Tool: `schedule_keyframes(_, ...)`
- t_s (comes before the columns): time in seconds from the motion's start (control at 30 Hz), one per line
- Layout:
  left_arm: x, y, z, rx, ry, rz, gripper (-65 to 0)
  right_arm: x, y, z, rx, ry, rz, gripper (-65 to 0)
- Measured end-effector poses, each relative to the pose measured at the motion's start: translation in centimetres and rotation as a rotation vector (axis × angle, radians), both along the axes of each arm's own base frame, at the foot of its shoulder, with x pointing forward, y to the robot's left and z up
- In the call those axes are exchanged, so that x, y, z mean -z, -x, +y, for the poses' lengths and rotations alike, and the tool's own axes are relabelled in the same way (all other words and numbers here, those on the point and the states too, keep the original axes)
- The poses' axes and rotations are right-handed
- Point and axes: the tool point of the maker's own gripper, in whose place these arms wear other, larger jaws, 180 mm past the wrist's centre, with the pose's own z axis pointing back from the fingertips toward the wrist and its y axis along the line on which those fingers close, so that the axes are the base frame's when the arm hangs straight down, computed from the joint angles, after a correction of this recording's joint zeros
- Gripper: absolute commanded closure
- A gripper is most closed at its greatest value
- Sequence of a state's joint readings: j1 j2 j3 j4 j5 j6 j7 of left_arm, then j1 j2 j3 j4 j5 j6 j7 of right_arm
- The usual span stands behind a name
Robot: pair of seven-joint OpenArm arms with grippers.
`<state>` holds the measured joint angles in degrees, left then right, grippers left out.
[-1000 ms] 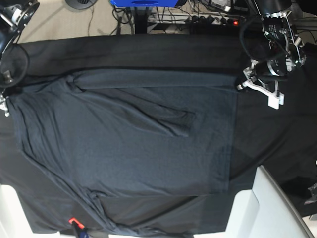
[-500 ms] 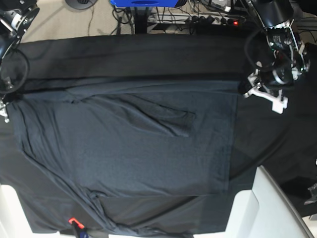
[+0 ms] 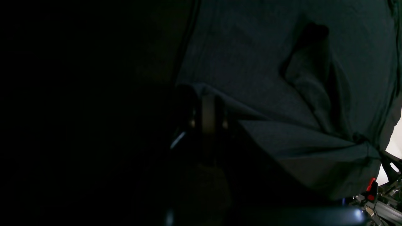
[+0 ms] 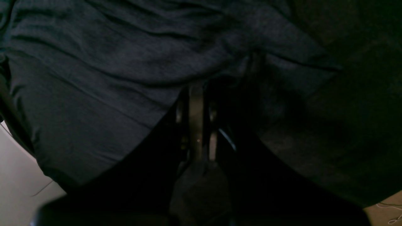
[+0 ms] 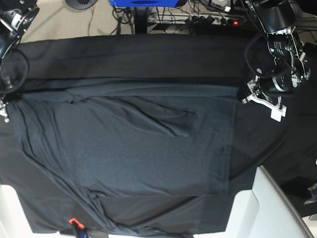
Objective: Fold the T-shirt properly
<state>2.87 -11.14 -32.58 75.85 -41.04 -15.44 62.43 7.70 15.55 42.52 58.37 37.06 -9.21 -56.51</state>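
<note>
The dark blue-grey T-shirt lies spread on the black tablecloth, with a sleeve folded over its middle. My left gripper sits at the shirt's far right corner. In the left wrist view its jaws are shut on the shirt's edge. My right gripper is at the shirt's far left corner, mostly cut off by the frame. In the right wrist view it is shut on a bunch of shirt fabric. The far edge between them forms a narrow folded band.
White table corners show at the front right and front left. A small orange-red object lies at the front edge. Cables and a power strip are on the floor behind the table.
Both grippers have moved toward the front with the shirt's far edge. The raised folded band at the back is still there.
</note>
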Motion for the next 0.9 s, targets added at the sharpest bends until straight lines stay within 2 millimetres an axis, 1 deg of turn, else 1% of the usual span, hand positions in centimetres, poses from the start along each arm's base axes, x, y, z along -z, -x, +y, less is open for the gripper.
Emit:
schedule_keyframes(0.2, -0.3, -0.6, 0.0, -0.001, 0.002, -0.011, 0.0, 0.0, 0.0, 0.0, 0.001, 0.002, -0.001, 0.0)
schedule_keyframes(0.37, -0.2, -0.7, -0.6, 0.026, -0.001, -0.006, 0.0, 0.0, 0.0, 0.0, 0.001, 0.002, -0.001, 0.0)
schedule_keyframes(0.53, -0.5, -1.3, -0.6, 0.026, -0.002, -0.019, 0.0, 0.0, 0.0, 0.0, 0.001, 0.002, -0.001, 0.0)
schedule_keyframes(0.77, -0.5, -1.3, -0.5, 0.024, -0.002, -0.02, 0.0, 0.0, 0.0, 0.0, 0.001, 0.002, -0.002, 0.0)
schedule_keyframes(0.9, -0.5, -1.3, -0.5, 0.022, -0.002, -0.02, 0.0, -0.2, -0.5, 0.0, 0.001, 0.002, -0.011, 0.0)
